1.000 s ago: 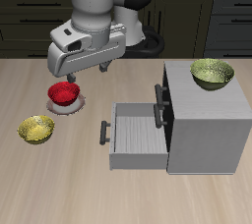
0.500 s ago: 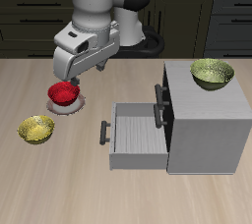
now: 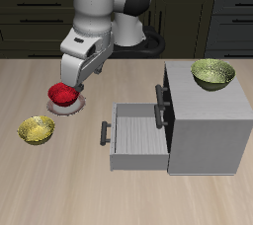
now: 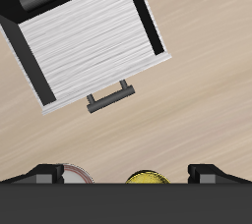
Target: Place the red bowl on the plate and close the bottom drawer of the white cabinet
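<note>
Red bowl (image 3: 62, 94): sits on the plate (image 3: 69, 107), whose rim shows only as a thin crescent beneath it.

Plate position: at about 9 o'clock from the white cabinet (image 3: 208, 130), well apart from it.

Gripper (image 3: 77, 89): hangs just above the red bowl's far edge, at about 1 o'clock from it, holding nothing; fingers (image 4: 44, 172) spread wide apart in the wrist view.

Bottom drawer (image 3: 136, 136): pulled out of the cabinet front, its inside bare, dark bar handle (image 3: 105, 133) facing 9 o'clock.

Yellow-gold bowl (image 3: 37, 129): on the table at about 7 o'clock from the plate, near it.

Olive-green bowl (image 3: 212, 73): on top of the cabinet.
</note>
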Tool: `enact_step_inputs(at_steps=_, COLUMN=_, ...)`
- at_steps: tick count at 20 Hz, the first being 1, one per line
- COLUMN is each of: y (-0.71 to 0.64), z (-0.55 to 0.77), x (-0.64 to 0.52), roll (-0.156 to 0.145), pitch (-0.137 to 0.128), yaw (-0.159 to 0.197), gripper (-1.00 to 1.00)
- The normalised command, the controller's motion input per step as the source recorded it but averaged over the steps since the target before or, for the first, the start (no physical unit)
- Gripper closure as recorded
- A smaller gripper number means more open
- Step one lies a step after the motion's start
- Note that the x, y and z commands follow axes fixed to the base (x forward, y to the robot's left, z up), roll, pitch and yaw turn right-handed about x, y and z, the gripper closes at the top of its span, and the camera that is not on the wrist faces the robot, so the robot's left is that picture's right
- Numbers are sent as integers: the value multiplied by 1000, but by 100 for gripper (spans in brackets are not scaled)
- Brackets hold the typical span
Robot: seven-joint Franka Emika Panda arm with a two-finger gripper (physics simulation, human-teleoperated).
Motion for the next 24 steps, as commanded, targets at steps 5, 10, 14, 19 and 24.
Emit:
enact_step_inputs(at_steps=5, y=-121, z=-137, x=18, roll=2, pitch=-66, yaw=318, gripper=-100)
enact_step_inputs(at_steps=10, y=-78, z=-71, x=8, roll=14, pitch=-68, yaw=222, gripper=-100)
enact_step_inputs(at_steps=14, y=9, z=-63, x=-15, roll=23, pitch=0, yaw=82, gripper=-100)
enact_step_inputs(at_steps=19, y=6, z=41, x=7, roll=18, pitch=-89, yaw=123, gripper=-100)
enact_step_inputs(at_steps=24, y=71, z=-39, x=10, roll=15, pitch=-1, yaw=-28, gripper=-100)
